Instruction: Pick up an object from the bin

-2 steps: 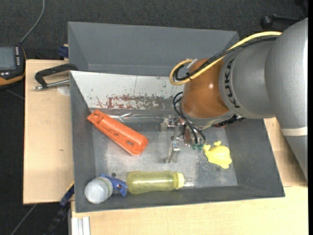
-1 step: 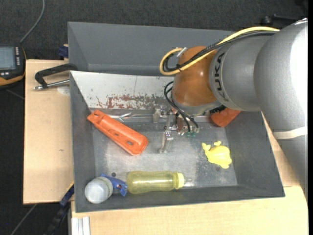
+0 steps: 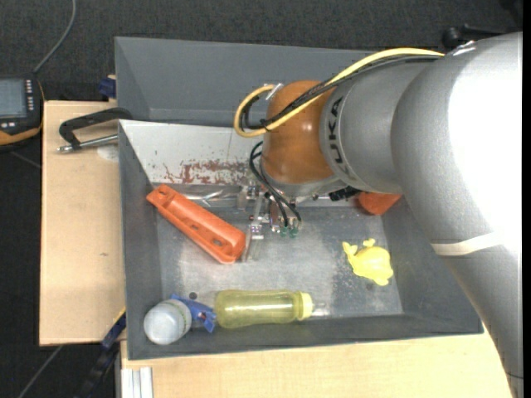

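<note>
Presently an approach step is judged in hand: the orange plastic handle (image 3: 195,220), at the bin's (image 3: 133,247) left centre, has the tool (image 3: 267,222) just beside its right end. Tool state: cannot be told. Centring over the handle is called for next.

One cam, set above the bin (image 3: 207,81), looking down & tilted a bit from the near side. The far wall shows as a broad sloped face, the near wall just as a thin strip at btm of frame. It sits fairly close: the bin takes up most of the frame, w/ left, far & near rims all in shot. The arm (image 3: 465,139) comes in from frame right, its big grey link nearest the lens, covering the bin's right rim & far-right corner plus part of the floor
</note>
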### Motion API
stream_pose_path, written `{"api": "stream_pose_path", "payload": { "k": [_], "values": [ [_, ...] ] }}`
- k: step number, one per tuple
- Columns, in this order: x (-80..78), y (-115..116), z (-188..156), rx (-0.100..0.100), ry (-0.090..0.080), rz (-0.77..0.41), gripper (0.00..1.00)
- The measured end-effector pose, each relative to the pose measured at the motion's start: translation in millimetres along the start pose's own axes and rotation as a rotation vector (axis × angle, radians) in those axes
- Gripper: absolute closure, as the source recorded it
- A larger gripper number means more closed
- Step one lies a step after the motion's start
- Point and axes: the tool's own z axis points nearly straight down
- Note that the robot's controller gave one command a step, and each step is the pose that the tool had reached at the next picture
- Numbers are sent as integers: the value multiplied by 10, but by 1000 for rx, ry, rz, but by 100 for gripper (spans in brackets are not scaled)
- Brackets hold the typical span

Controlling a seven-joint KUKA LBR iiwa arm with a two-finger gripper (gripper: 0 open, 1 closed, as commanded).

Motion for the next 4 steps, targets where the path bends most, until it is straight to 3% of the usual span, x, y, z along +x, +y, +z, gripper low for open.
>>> {"api": "stream_pose_path", "payload": {
  "k": [1,2,3,4],
  "values": [
    [74,103,1,-1,0,-7,0],
    [349,370,0,-1,-1,20,0],
    [227,611,3,-2,-6,-93,100],
    [228,609,4,-1,-6,-93,100]
  ]
}}
